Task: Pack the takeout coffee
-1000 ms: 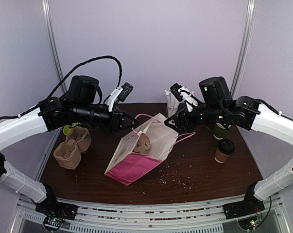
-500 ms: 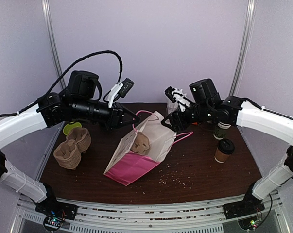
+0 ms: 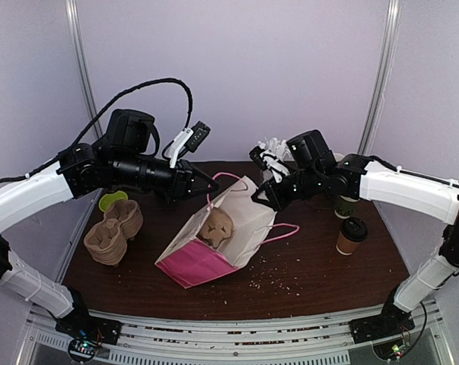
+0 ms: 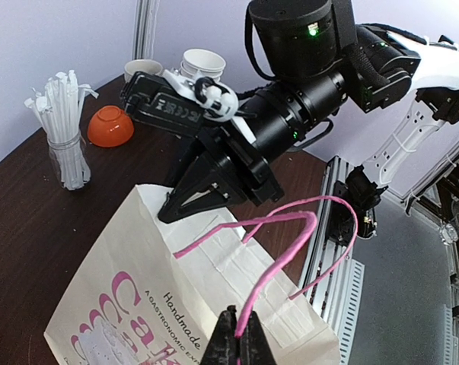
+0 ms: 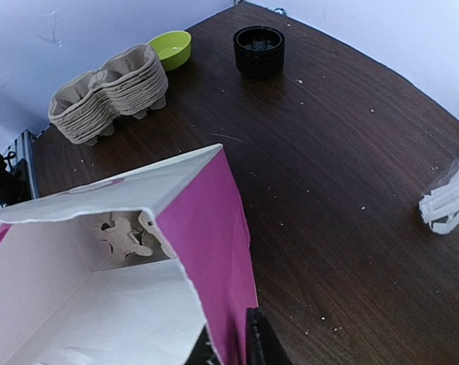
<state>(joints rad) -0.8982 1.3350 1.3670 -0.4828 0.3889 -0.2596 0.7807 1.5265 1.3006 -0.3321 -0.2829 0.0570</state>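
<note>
The takeout coffee [image 3: 352, 236], a brown paper cup with a black dome lid, stands upright at the right of the table, apart from both grippers. A white and pink paper bag [image 3: 214, 239] leans in the middle with its mouth open, and a cardboard carrier [image 3: 216, 226] lies inside it. My left gripper [image 3: 213, 185] is shut on the bag's pink handle [image 4: 290, 247], holding it up. My right gripper [image 3: 259, 196] is shut on the bag's pink side wall [image 5: 214, 243] at the rim.
A stack of cardboard carriers [image 3: 113, 232] and a green bowl [image 3: 109, 201] sit at the left. Black lids [image 5: 258, 49] lie behind them. A jar of straws [image 4: 62, 133], an orange bowl [image 4: 111, 125] and white cups [image 4: 201, 65] stand at the back.
My right gripper moved left to the bag and shut on its rim. The bag's mouth opened wider and its base slid left. The left gripper kept its hold.
</note>
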